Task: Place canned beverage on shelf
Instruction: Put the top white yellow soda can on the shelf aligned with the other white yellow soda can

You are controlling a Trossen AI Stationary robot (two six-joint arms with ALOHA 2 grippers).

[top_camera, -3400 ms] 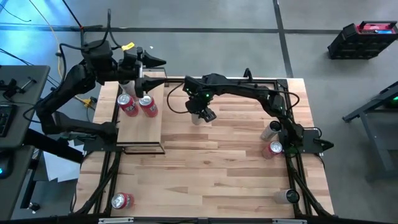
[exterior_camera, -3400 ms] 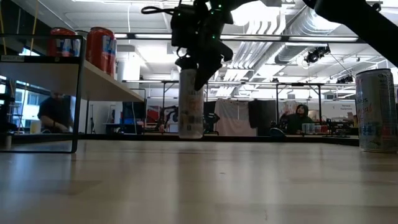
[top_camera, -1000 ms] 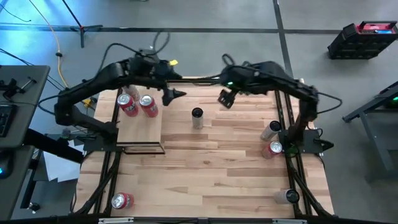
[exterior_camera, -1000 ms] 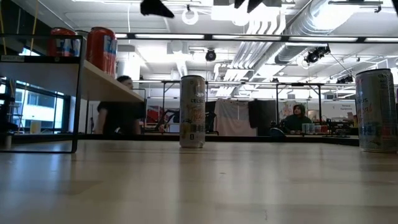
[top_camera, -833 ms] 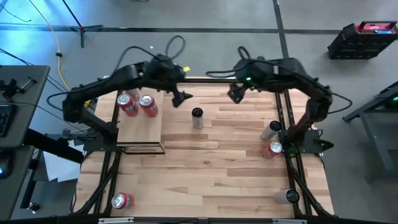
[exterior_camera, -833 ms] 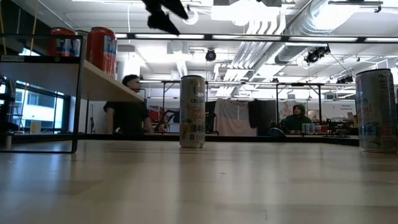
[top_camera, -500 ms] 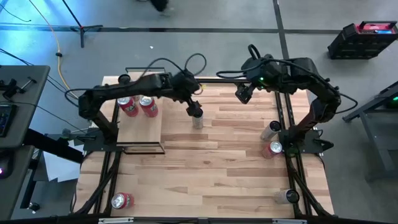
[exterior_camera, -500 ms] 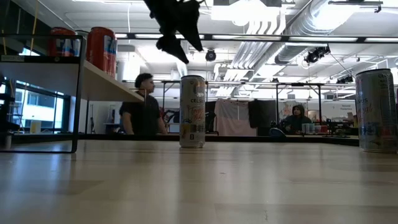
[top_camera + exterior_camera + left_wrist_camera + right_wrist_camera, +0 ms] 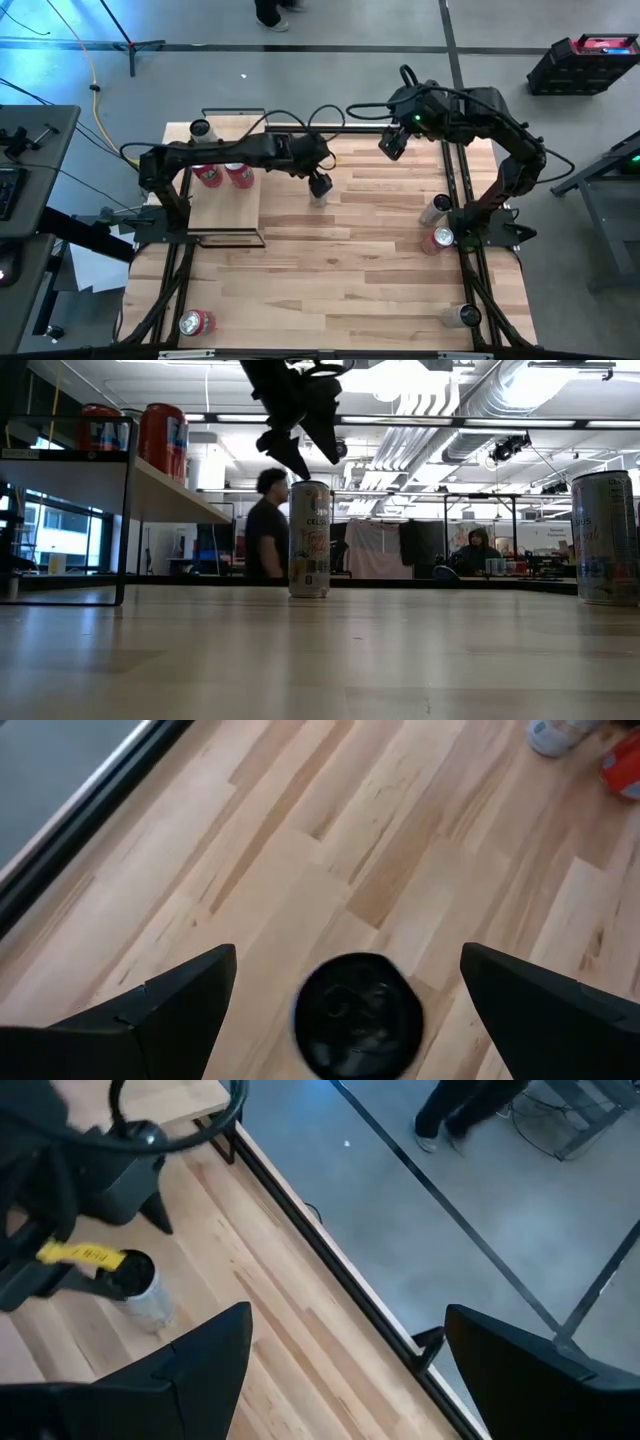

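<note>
A tall pale can with a dark top [image 9: 309, 540] stands upright on its base on the tabletop, right of the shelf. The can [image 9: 358, 1015] shows between my left gripper's fingers. My left gripper [image 9: 320, 184] hangs open just above it [image 9: 297, 455], one finger on either side of its top, touching nothing. The shelf [image 9: 225, 205], a pale board in a black frame, stands at the left and carries two red cans [image 9: 224, 174] at its far end. My right gripper [image 9: 391, 146] waits open, high over the far edge.
A silver can [image 9: 435, 210] and a red can [image 9: 442, 238] sit by the right arm's base. Another silver can [image 9: 462, 316] is at the near right corner and a red can [image 9: 195, 322] at the near left. A person walks behind the table [image 9: 265, 525].
My left gripper has swung from beside the shelf's far end toward the table's right and near side and has come down over the standing can, tipping further downward, still open. My right gripper has drawn back toward the far right and risen well up. The can my right gripper held has been set down on the tabletop.
</note>
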